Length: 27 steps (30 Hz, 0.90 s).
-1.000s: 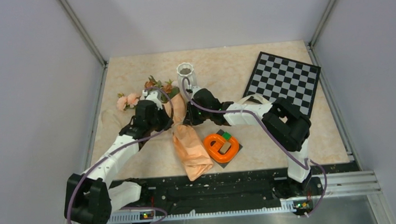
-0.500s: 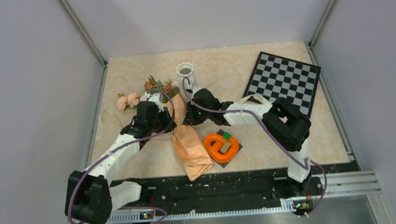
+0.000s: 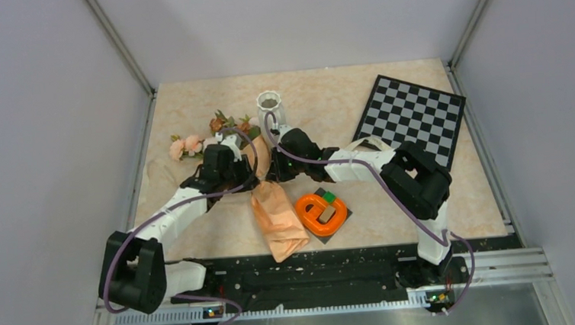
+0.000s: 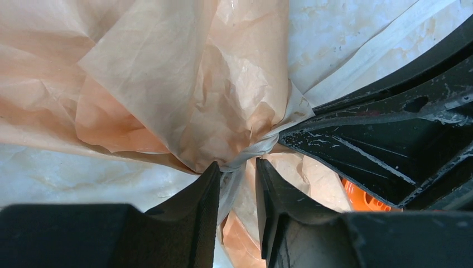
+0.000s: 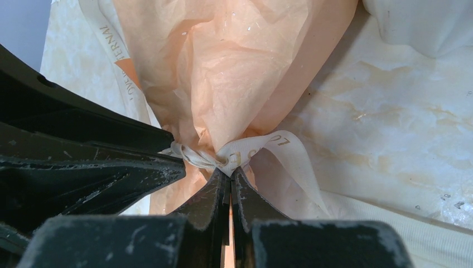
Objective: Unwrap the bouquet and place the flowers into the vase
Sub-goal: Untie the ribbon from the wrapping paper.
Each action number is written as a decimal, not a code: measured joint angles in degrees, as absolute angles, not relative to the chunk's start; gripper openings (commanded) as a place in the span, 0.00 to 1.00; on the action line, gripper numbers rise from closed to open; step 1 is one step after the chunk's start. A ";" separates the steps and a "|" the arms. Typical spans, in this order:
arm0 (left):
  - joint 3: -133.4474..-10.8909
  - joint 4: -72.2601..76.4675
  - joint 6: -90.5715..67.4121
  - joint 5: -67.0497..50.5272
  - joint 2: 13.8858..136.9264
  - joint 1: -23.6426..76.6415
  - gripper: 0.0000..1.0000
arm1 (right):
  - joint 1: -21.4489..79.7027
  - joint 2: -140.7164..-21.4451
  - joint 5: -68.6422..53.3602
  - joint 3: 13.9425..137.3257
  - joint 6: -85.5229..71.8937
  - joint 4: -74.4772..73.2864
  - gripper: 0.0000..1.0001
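In the left wrist view, the left claw (image 4: 236,177) stands a little open, and a twisted strand of the cream ribbon (image 4: 254,151) runs down into the gap between its two fingers (image 4: 204,192). The crumpled peach paper (image 4: 167,84) of the bouquet fills the upper left part and narrows to the tie just above the fingers. The tip of the right claw (image 4: 283,139) touches the ribbon from the right, and a bit of an orange ring (image 4: 357,202) shows under it. In the right wrist view, the right claw is closed, with its tips pressed together on the ribbon at the knot. One printed ribbon tail loops away to the right over the desk (image 5: 390,128), and the paper spreads upward from the knot. The black body of the left claw is at the left side. From the top view, the bouquet (image 3: 277,218) lies in the middle of the desk. Its wide paper end is toward the arm bases and its tied waist is between the two claws. The flowers (image 3: 190,145) come out at the far left end and rest on the desk. The vase (image 3: 270,105) stands upright near the far edge, just beyond the claws and beside the flowers. The ring lies on a dark plate (image 3: 340,220) just right of the paper, and a checkerboard (image 3: 411,115) lies at the far right.
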<state>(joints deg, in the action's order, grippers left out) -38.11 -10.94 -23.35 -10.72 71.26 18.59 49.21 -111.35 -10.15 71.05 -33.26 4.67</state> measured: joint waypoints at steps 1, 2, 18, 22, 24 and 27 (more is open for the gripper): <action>-38.15 -10.74 -23.29 -10.72 71.48 18.59 0.28 | 49.21 -111.35 -10.15 71.05 -33.26 4.67 0.00; -38.15 -10.55 -23.18 -10.70 71.70 18.59 0.24 | 49.21 -111.35 -10.15 71.05 -33.26 4.67 0.00; -38.13 -10.07 -22.68 -10.24 71.55 18.59 0.00 | 49.21 -111.35 -10.15 71.05 -33.36 4.69 0.00; -37.76 -10.13 -23.00 -8.64 69.28 18.59 0.00 | 49.21 -111.35 -10.15 71.05 -33.65 4.69 0.00; -37.71 -10.11 -23.05 -7.97 68.14 18.59 0.00 | 49.21 -111.35 -10.15 71.05 -33.65 4.69 0.00; -37.71 -10.07 -22.94 -7.79 67.22 18.59 0.07 | 49.21 -111.35 -10.13 71.05 -33.65 4.69 0.00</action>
